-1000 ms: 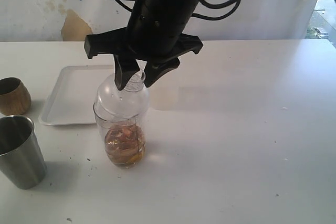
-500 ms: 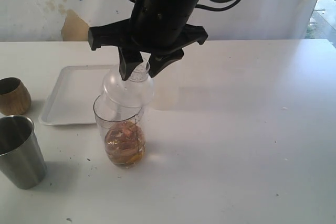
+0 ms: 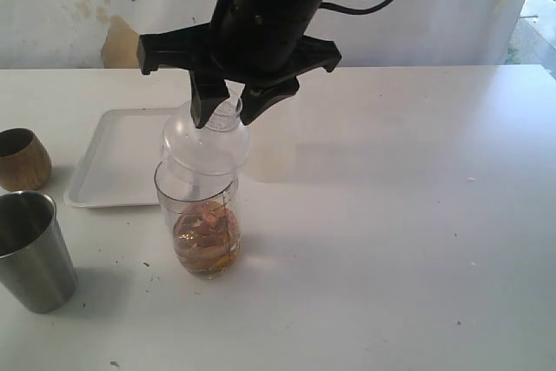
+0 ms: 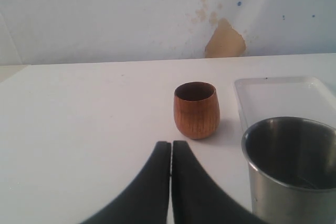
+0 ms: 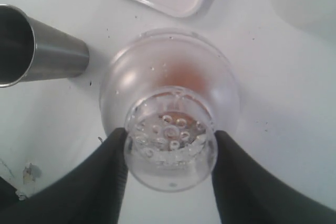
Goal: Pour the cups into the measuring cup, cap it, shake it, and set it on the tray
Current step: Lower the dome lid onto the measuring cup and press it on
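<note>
The measuring cup (image 3: 206,232) stands on the white table with brownish contents at its bottom. My right gripper (image 3: 226,115) is shut on the strainer neck of a clear domed cap (image 3: 206,143). The cap's wide end is at the cup's rim, and I cannot tell if it is seated. From the right wrist, the black fingers (image 5: 113,150) flank the perforated neck of the cap (image 5: 170,145). The wooden cup (image 4: 196,109) and the steel tumbler (image 4: 294,171) stand upright just ahead of my left gripper (image 4: 171,145), which is shut on nothing. The tray (image 3: 113,162) lies behind the measuring cup.
In the exterior view the wooden cup (image 3: 22,158) and the steel tumbler (image 3: 33,251) stand at the picture's left edge. A white wall with a brown patch (image 3: 122,45) runs along the back. Bare tabletop (image 3: 391,215) stretches to the right.
My right gripper has raised the cap slightly, swung it a little right, then brought it back left over the measuring cup. Cups and tray have not moved.
</note>
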Robot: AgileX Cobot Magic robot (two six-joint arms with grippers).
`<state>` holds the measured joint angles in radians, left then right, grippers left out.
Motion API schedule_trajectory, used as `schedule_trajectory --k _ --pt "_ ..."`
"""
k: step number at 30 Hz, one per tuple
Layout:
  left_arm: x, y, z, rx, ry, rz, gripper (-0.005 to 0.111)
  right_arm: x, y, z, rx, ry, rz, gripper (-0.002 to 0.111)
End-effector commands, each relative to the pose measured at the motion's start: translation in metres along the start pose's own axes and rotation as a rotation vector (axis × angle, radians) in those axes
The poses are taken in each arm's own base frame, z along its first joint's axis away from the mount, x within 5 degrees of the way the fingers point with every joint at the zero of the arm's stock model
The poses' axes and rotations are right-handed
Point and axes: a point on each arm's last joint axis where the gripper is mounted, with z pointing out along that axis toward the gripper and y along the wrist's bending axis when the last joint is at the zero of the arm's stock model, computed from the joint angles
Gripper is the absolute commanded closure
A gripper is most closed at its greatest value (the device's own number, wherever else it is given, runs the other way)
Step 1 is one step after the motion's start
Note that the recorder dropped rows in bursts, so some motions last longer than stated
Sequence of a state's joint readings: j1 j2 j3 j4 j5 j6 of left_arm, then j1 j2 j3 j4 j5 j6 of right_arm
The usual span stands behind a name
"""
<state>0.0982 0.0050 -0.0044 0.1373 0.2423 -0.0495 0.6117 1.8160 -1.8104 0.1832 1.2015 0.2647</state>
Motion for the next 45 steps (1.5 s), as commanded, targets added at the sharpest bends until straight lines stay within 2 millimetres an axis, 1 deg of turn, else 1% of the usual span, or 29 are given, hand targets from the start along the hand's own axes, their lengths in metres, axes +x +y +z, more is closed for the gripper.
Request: schedule_trajectory --k 1,4,8,10,16,20,24,26,30,32,45 --pt "0.001 0.0 0.0 0.001 -0.003 0.0 0.106 0.001 0.009 0.005 -0.008 -0.001 -0.017 0.108" --pt "0.001 0.0 0.0 0.001 -0.003 0.0 0.106 0.0 0.008 0.017 0.001 0.025 -0.007 0.108" --pt "0.001 0.0 0.0 0.001 -0.003 0.0 0.106 -0.001 0.007 0.019 0.004 0.02 -0.008 0.108" --pt "0.001 0.0 0.0 0.001 -0.003 0.0 0.106 -0.002 0.008 0.017 0.001 0.012 -0.009 0.108" --pt "0.001 0.0 0.0 0.001 -0.003 0.0 0.106 -0.004 0.013 -0.009 -0.015 -0.023 -0.022 0.108" --pt "0.001 0.0 0.0 0.001 -0.003 0.0 0.106 -0.004 0.011 -0.027 0.031 -0.082 -0.049 0.108" --pt "0.001 0.0 0.0 0.001 -0.003 0.0 0.106 -0.001 0.011 -0.034 0.029 -0.095 -0.034 0.108" --pt "0.001 0.0 0.0 0.001 -0.003 0.0 0.106 0.0 0.012 -0.033 0.022 -0.088 -0.033 0.108" --pt "0.001 0.0 0.0 0.001 -0.003 0.0 0.106 0.01 0.016 -0.018 0.032 -0.032 -0.044 0.108" --pt "0.001 0.0 0.0 0.001 -0.003 0.0 0.106 0.013 0.015 -0.013 0.039 -0.01 -0.043 0.108" --pt "0.001 0.0 0.0 0.001 -0.003 0.0 0.106 0.013 0.013 -0.011 0.058 -0.011 -0.031 0.108"
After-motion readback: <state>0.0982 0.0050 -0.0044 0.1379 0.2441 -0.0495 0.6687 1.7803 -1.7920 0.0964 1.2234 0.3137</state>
